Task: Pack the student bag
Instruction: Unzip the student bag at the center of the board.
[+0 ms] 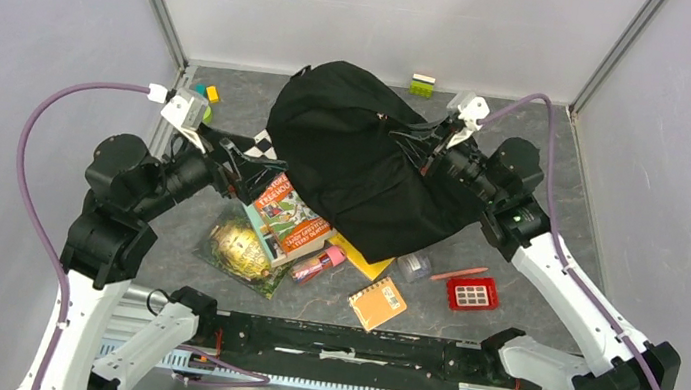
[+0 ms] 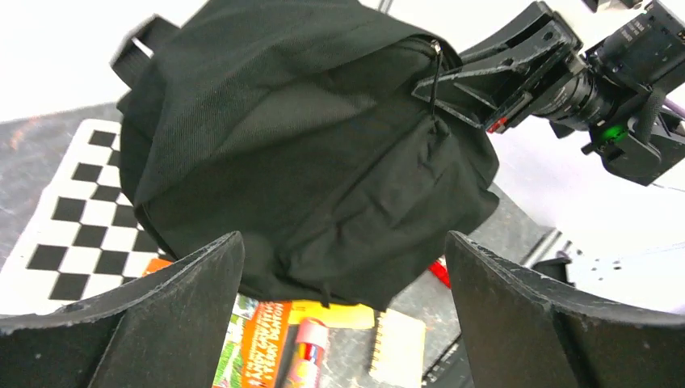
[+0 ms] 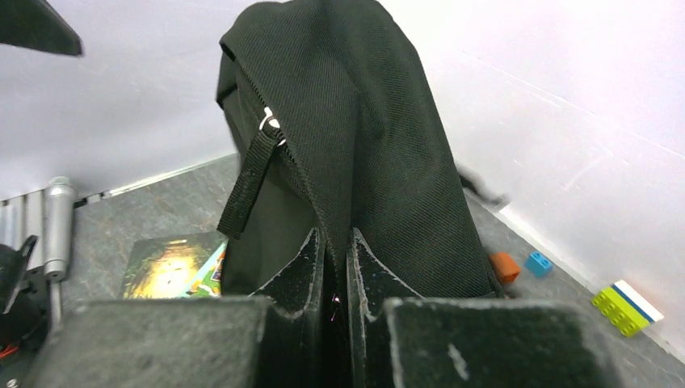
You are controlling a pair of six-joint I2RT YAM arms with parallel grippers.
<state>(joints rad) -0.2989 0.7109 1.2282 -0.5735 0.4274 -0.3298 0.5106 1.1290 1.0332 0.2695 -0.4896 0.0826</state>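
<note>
Occlusion first: the student bag (image 1: 355,166) sits mid-way across the table (image 1: 231,111), toward the back wall. It is slumped in a heap, its near edge lying over part of the yellow pad (image 1: 361,257). No view shows whether the main opening is unzipped or what's inside — it's all black folds.

In the top view the right gripper (image 1: 424,155) is pressed into the bag's right flank, fingertips lost against the black fabric. The right wrist view settles it: the fingers (image 3: 311,267) are nearly together, clamped on a ridge of bag cloth. The zip pull (image 3: 252,182) hangs free just left of the pinch, not in the jaws. There the bag's base is cut off by the gripper body.

The left gripper (image 1: 242,166) has its jaws spread wide with nothing between them. It is near the bag's left side, over the checkerboard sheet (image 1: 265,147) and the picture book (image 1: 286,211). Its own camera shows the bag framed between the fingers (image 2: 161,315) but apart from them, and the strap at top left is blurred.

Seen in the top view but not from the right wrist: orange notebook (image 1: 378,303) and red calculator (image 1: 472,293). A small clear item (image 1: 415,265) by the bag's near edge is too small to identify. The green brick (image 1: 422,85) by the back wall is clearer from the right wrist.
</note>
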